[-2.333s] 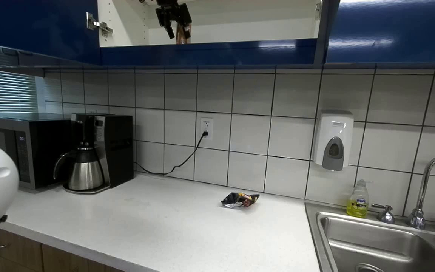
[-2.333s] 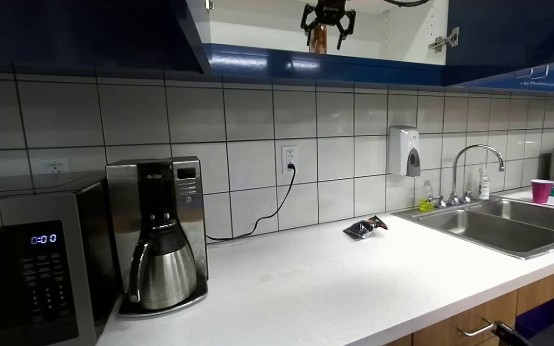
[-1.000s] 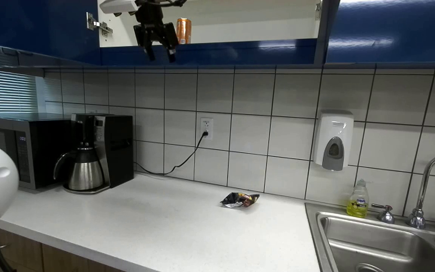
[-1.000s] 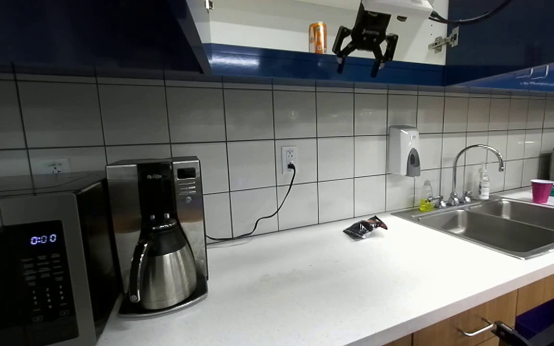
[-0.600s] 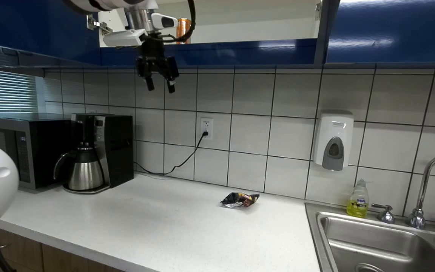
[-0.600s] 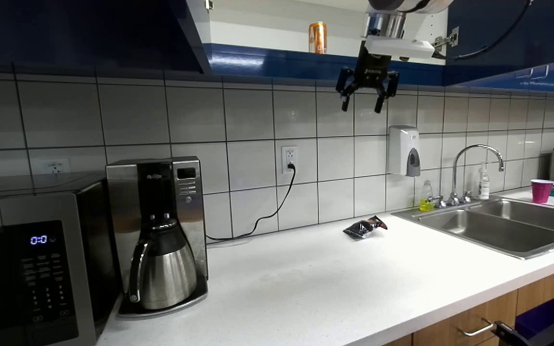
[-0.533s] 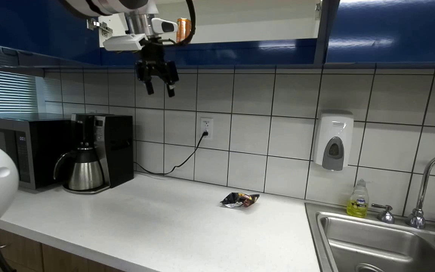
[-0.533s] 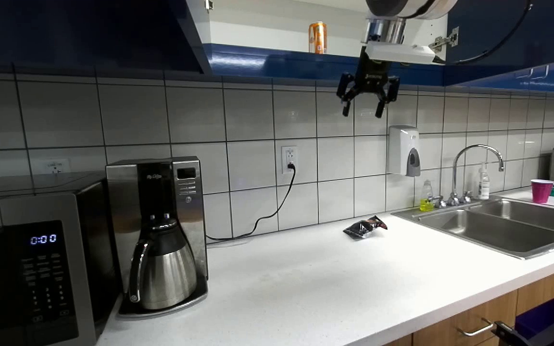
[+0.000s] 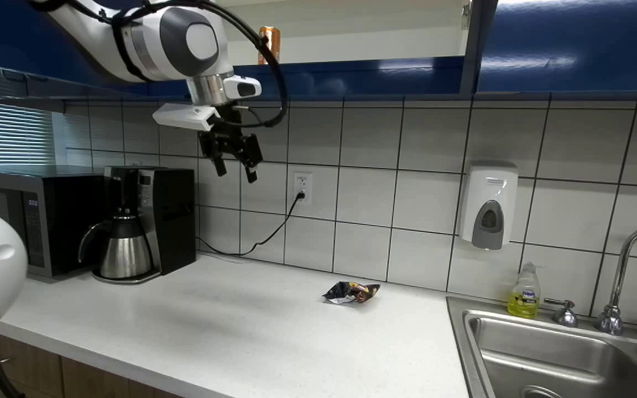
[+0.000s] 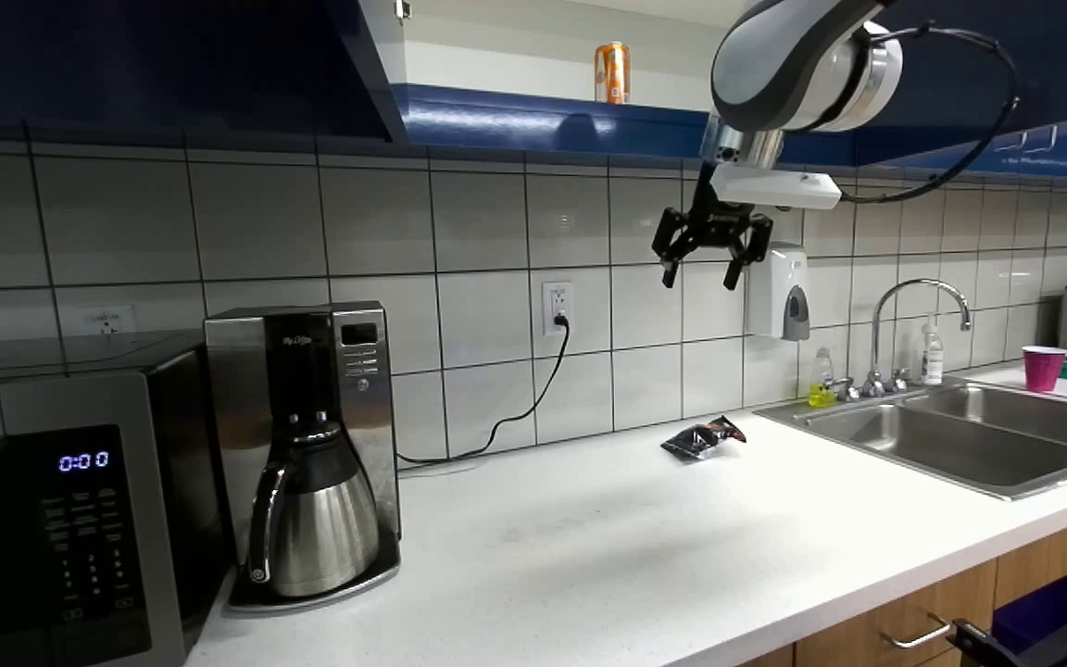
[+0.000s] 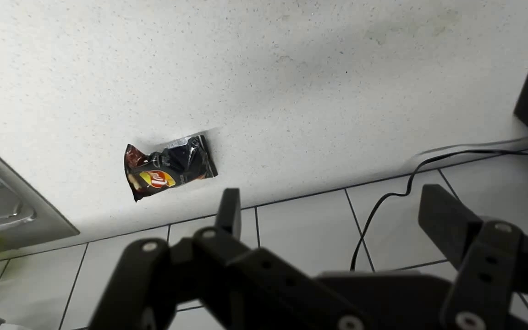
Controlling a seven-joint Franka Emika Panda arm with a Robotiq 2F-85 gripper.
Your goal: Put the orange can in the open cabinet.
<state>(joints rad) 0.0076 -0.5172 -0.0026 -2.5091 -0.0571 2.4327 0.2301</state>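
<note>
White wall tiles (image 9: pixel 313 243) are rising behind a pale counter (image 9: pixel 252 337), on which a microwave (image 10: pixel 80 519), a coffee maker (image 10: pixel 371 389) and a crumpled dark snack packet (image 11: pixel 179 165) are resting; a steel sink (image 9: pixel 466 345), with a bottle of yellow liquid (image 9: pixel 523 296) at its edge, is lying near the packet, and a soap dispenser (image 9: pixel 489 204) is hanging on the tiles. In both exterior views the orange can (image 10: pixel 612 72) is standing upright in the open cabinet (image 10: pixel 496 116), just behind its glossy blue front edge; in an exterior view a black cable (image 9: pixel 283 91) of the white arm (image 9: pixel 199 41) is passing in front of the can. The claw (image 10: pixel 701 276), overlapping the can at cabinet height in the earliest frames, is now hanging lower, in front of the tiles and well apart from the can. More of the arm is showing above it, while the can and the packet are keeping their places. The claw is released: its fingers (image 11: pixel 447 222) are standing wide apart, pointing down toward the counter, and are holding and touching nothing. In the wrist view the gap between them is showing tiles and a black cord (image 11: pixel 392 195), which is running, in both exterior views, from the coffee maker to an outlet (image 9: pixel 303 185).
</note>
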